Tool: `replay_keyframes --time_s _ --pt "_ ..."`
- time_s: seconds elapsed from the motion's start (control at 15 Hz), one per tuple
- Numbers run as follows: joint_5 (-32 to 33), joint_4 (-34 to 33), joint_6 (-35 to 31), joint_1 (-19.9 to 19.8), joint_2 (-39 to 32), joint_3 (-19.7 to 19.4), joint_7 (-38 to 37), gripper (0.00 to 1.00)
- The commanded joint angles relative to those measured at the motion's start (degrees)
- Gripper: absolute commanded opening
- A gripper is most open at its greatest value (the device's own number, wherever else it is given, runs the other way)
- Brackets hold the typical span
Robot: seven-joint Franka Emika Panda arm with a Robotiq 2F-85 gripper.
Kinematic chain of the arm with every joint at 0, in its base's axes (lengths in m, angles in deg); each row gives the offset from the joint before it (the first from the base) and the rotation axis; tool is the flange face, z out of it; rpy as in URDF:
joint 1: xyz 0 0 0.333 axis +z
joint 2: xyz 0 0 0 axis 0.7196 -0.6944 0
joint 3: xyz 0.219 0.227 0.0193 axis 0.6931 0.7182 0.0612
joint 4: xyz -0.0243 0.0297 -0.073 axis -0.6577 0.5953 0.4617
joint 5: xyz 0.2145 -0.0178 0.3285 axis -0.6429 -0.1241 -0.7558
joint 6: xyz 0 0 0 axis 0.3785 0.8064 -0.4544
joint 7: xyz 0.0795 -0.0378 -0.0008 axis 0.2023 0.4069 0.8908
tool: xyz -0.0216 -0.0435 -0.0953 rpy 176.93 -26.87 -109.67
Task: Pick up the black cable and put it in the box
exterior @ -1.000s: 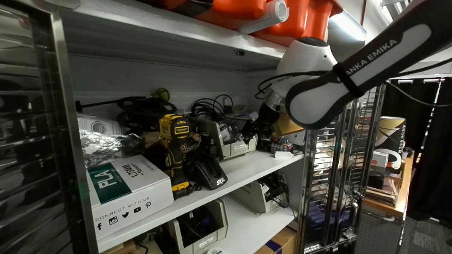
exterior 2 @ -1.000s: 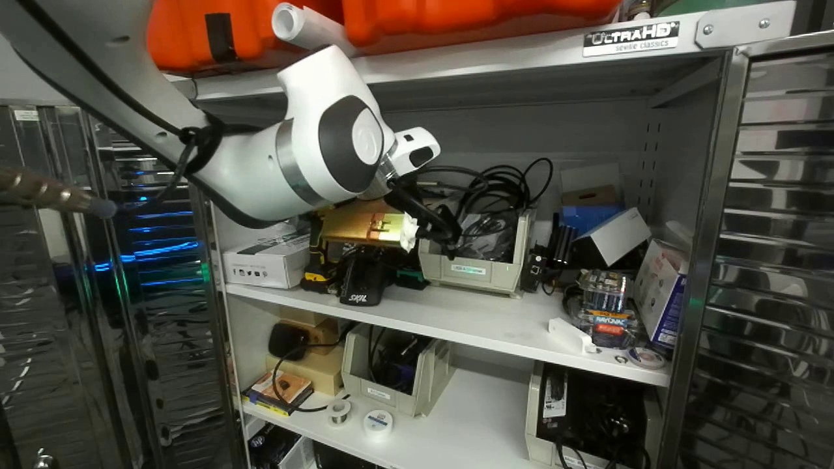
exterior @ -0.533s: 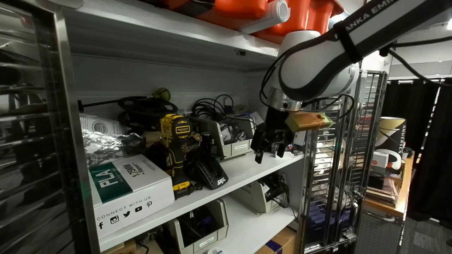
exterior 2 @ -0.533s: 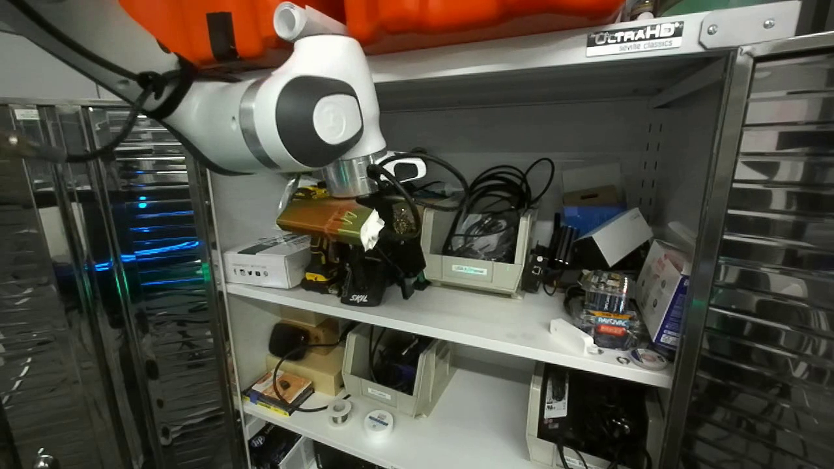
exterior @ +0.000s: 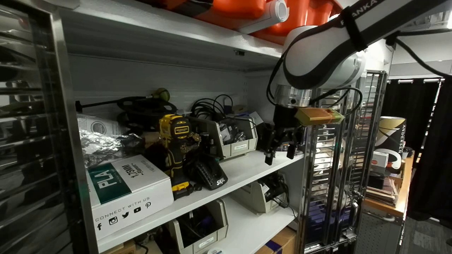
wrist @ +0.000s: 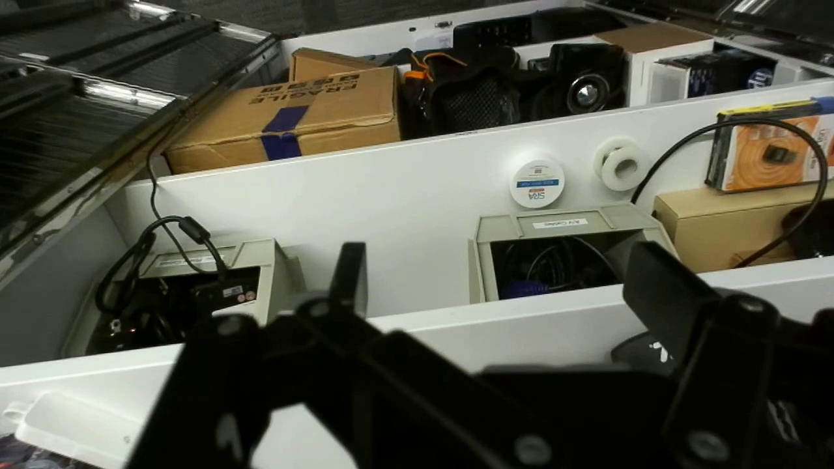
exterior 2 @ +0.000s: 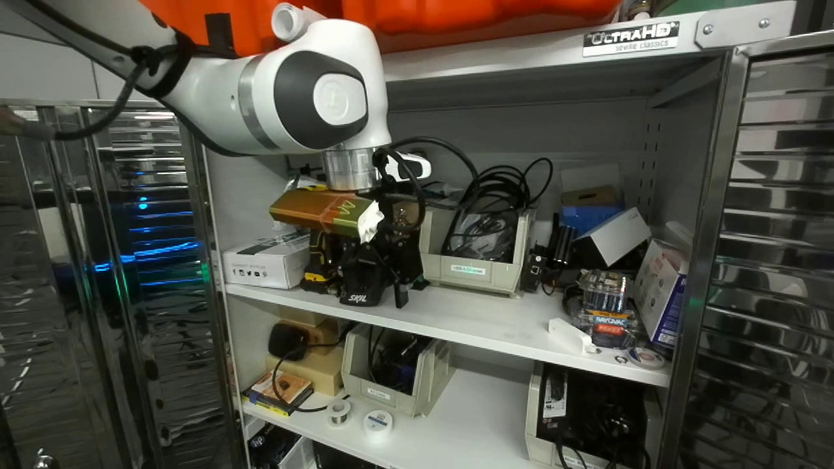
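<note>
The thin black cable point(wrist: 822, 166) bows along its length, one end pointing toward the beige plastic bin point(wrist: 616, 220). The black gripper point(wrist: 502, 277) gapes wide.

the white arm point(exterior 2: 215, 107) i drive from afar: dark-grey joint cover point(exterior 2: 294, 98) with pale disc point(exterior 2: 340, 99), silver wrist collar point(exterior 2: 350, 169), gold-green block point(exterior 2: 313, 207), black strap point(exterior: 354, 30), black arm cable point(exterior 2: 85, 133), partial "anka" lettering point(exterior: 365, 7); my black gripper point(wrist: 502, 280), angular-linked, with round screws point(wrist: 709, 445)
</note>
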Motion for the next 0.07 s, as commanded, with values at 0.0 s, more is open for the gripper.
replay_keyframes --time_s 0.0 --pt "0.1 -0.1 0.1 0.9 -0.1 -0.8 -0.1 1.0"
